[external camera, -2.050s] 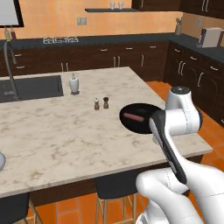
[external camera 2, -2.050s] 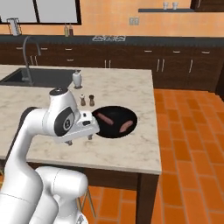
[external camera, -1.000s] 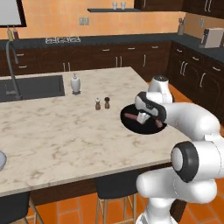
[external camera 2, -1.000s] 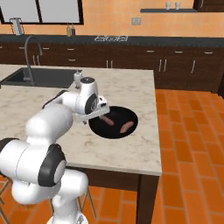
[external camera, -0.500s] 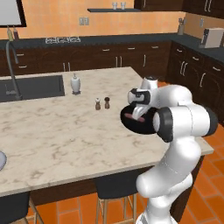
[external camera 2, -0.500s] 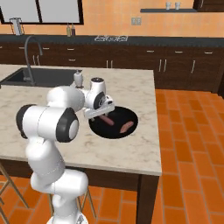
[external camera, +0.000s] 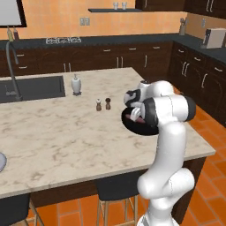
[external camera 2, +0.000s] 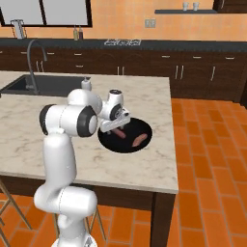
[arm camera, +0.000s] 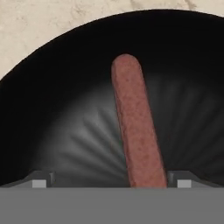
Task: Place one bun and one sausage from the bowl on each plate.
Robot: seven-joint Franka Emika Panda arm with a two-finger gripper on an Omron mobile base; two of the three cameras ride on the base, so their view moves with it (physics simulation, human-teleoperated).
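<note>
Two sausages are seen in the bowl (external camera 2: 126, 135) from the right base view: one (external camera 2: 140, 140) lies free toward the right of the dish, the other (external camera 2: 117, 132) lies under the gripper (external camera 2: 114, 126). The bowl is placed on the marble counter (external camera 2: 29, 130), near its right edge. In the hand view the nearer sausage (arm camera: 136, 127) is shown lengthwise, running from between the fingertips (arm camera: 40, 182) toward the bowl's (arm camera: 52, 87) rim, slightly tilted. The jaws are held wide apart, one on each side of the sausage's near end; no contact with it can be confirmed. The gripper (external camera: 134, 115) is lowered into the bowl (external camera: 137, 127), as seen from the left base view. Two small shakers (external camera: 103, 104) are noted on the counter (external camera: 57, 132) left of the bowl, well apart from it. A white bottle (external camera: 76, 84) stands beside the sink (external camera: 31, 88).
</note>
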